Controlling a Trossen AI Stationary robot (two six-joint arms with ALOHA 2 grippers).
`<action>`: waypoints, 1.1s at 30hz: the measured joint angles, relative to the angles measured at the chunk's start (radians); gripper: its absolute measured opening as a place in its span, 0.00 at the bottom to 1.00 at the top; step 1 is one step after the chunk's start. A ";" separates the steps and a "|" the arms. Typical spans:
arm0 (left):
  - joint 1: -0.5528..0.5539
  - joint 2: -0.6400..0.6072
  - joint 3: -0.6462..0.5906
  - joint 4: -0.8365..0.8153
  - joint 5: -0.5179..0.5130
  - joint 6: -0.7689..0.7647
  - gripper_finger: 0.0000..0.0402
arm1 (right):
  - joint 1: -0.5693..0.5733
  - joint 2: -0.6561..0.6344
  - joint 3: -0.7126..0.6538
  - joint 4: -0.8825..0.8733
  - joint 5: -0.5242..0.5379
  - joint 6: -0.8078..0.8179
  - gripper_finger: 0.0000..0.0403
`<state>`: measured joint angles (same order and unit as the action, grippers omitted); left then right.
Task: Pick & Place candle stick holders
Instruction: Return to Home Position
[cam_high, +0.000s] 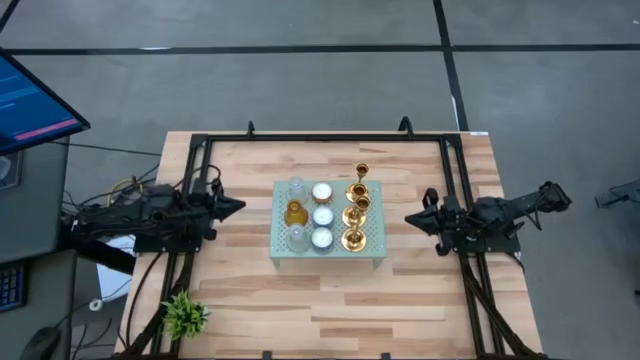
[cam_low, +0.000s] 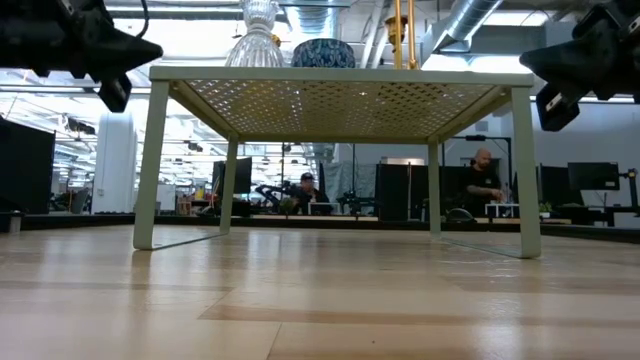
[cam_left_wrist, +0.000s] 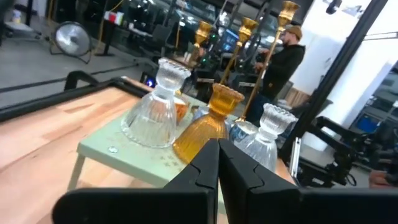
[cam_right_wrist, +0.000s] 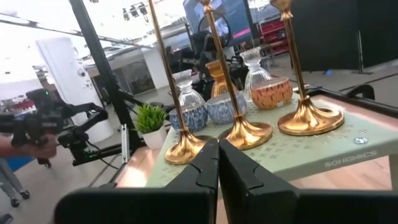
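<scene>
Three gold candle stick holders (cam_high: 357, 210) stand upright in a row by their round bases on the right part of a small pale green raised tray table (cam_high: 372, 252); the right wrist view shows their bases (cam_right_wrist: 244, 132) close up. My left gripper (cam_high: 240, 207) is shut and points level at the tray from the table's left, apart from it. On the opposite side my right gripper (cam_high: 409, 217) is shut too, level, pointing at the tray from the right, apart from it. Both hold nothing.
On the tray also stand glass holders, two clear and one amber (cam_high: 295, 212), and three round white candles in bowls (cam_high: 322, 215). A small potted plant (cam_high: 184, 315) sits at the table's near left corner. A dark frame runs round the table. People sit in the room behind.
</scene>
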<state>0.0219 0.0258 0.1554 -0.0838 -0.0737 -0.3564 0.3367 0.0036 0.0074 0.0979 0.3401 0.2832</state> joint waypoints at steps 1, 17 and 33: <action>0.000 0.000 -0.011 0.017 0.004 0.001 0.02 | 0.000 0.000 0.000 0.001 0.000 0.004 0.00; -0.010 0.005 -0.150 0.176 0.026 0.006 0.01 | 0.006 0.000 -0.001 -0.021 -0.003 0.093 0.00; -0.010 0.009 -0.150 0.177 0.020 -0.034 0.03 | -0.005 0.003 -0.002 -0.034 0.000 0.093 0.00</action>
<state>0.0116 0.0349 0.0056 0.0928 -0.0536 -0.3901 0.3317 0.0063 0.0055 0.0635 0.3405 0.3759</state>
